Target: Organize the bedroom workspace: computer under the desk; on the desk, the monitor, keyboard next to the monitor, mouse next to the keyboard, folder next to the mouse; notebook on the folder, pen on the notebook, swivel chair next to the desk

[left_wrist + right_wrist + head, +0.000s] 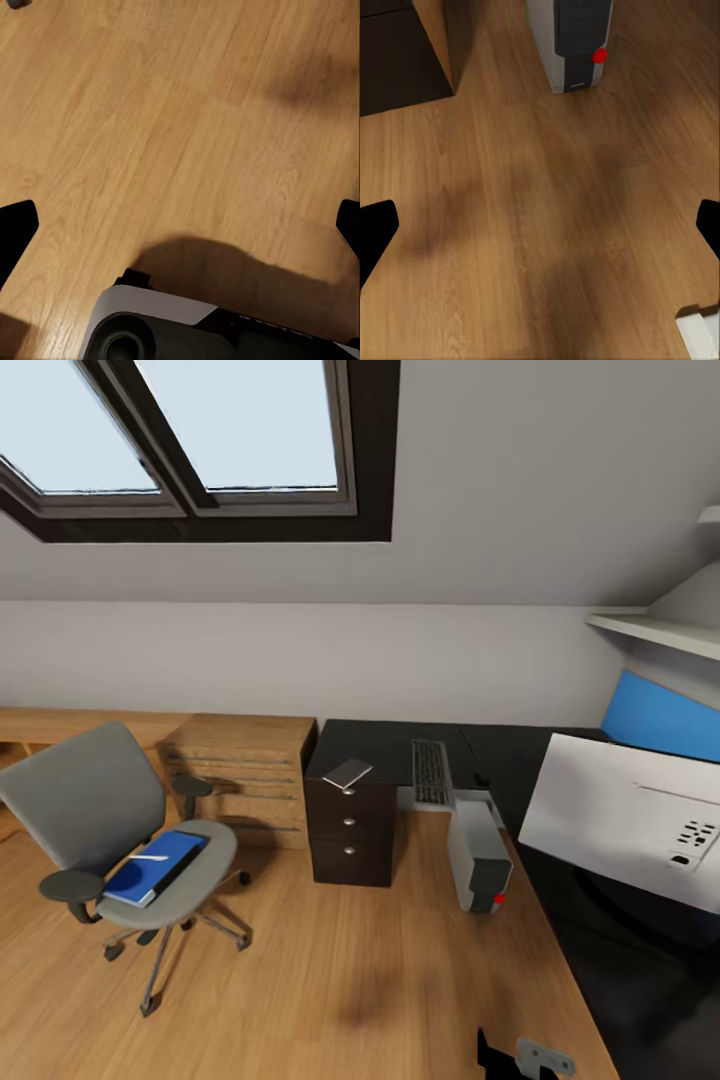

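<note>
Eyeing the folder [155, 867] at lower left, thin, stiff, light, I planned an edge grip; both end effectors' fingers stood apart.

black desk [400, 745], keyboard [431, 771], monitor [625, 815] on it

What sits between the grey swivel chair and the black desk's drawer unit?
In the head view, a low oak chest with long bar handles stands between the grey swivel chair and the dark three-drawer unit, with bare wooden floor in front.
</note>
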You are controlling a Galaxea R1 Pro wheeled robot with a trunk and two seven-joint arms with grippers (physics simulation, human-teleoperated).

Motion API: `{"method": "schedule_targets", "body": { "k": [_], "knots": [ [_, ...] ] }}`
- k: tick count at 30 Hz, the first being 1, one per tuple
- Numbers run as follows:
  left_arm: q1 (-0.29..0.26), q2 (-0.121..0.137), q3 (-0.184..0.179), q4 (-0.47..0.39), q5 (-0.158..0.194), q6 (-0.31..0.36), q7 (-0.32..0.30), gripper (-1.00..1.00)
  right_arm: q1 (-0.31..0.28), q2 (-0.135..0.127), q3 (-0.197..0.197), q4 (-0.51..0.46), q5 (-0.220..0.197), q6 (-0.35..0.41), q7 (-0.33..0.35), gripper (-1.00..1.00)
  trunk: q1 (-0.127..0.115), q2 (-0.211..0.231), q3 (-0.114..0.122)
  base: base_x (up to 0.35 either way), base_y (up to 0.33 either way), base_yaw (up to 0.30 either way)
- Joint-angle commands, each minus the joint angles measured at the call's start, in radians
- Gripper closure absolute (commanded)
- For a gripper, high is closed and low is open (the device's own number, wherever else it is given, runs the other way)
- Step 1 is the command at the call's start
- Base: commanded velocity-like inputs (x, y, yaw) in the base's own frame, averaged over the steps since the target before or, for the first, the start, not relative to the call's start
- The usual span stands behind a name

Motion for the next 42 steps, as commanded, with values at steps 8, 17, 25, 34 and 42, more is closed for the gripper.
{"method": "schedule_targets", "body": {
  "k": [8,17,25,34,42],
  "knots": [
    [0.0,0.0,0.002,-0.001,0.005,-0.001,0.0,-1.0,-0.001,0.0,-0.007,0.001,0.011,-0.003,-0.004,-1.0,0.001,-0.002,-0.002,0.333,0.033,0.0],
    [0.0,0.001,0.003,-0.001,0.006,-0.001,0.0,-1.0,0.0,0.0,-0.007,0.001,0.012,-0.003,-0.003,-1.0,0.001,-0.002,-0.002,0.301,0.197,0.0],
    [0.0,0.001,0.004,-0.001,0.006,-0.002,0.0,-1.0,-0.001,0.005,0.008,-0.024,0.206,0.022,-0.019,-1.0,0.001,-0.002,-0.002,0.231,0.097,0.0],
    [0.0,0.001,0.003,-0.001,0.004,-0.002,0.0,-1.0,-0.033,0.029,0.021,-0.596,0.254,0.677,-0.054,-1.0,0.001,-0.002,-0.002,0.038,0.003,0.0],
    [0.0,-0.002,0.002,-0.002,0.002,-0.001,0.001,-1.0,-0.329,0.016,0.083,-0.812,0.252,1.093,0.052,-1.0,0.001,-0.002,-0.002,0.28,-0.001,0.0]
  ]
}}
